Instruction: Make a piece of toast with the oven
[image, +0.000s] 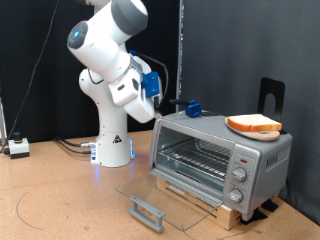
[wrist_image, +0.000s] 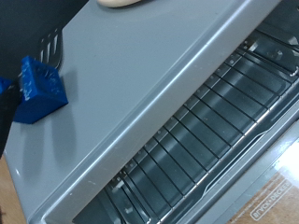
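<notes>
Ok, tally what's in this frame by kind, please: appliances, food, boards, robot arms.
Appliances: 1, the oven, door open, rack bare.
Food: 1, the toast.
Boards: 1, a round board under the toast on the oven's top.
Robot arms: 1, arm, its gripper at the oven's top.
Total: 4.

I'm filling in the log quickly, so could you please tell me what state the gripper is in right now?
Gripper: cannot be told whether open or closed; it hovers over the oven top, away from the piece of toast, with nothing seen between its fingers.

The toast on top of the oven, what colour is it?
The piece of toast has a pale cream face and an orange-brown crust, best seen in the exterior view.
</notes>
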